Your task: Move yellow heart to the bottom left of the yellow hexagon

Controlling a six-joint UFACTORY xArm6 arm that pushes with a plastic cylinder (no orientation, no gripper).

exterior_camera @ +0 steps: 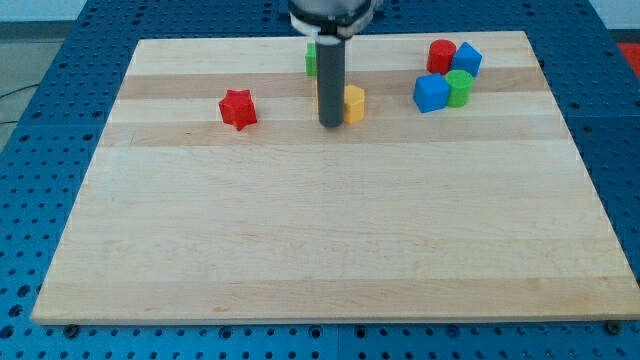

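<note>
My rod comes down from the view's top centre and my tip [330,125] rests on the wooden board [320,230]. A yellow block [354,103] sits right against the rod's right side, partly hidden by it; I cannot tell whether it is the heart or the hexagon. A sliver of yellow shows at the rod's left edge. A second yellow block is not visible apart from that. A green block [311,60] is mostly hidden behind the rod, above my tip.
A red star [238,108] lies to the left of my tip. At the upper right stand a red cylinder [441,56], a blue block [467,59], a blue cube [431,93] and a green cylinder [459,87], close together.
</note>
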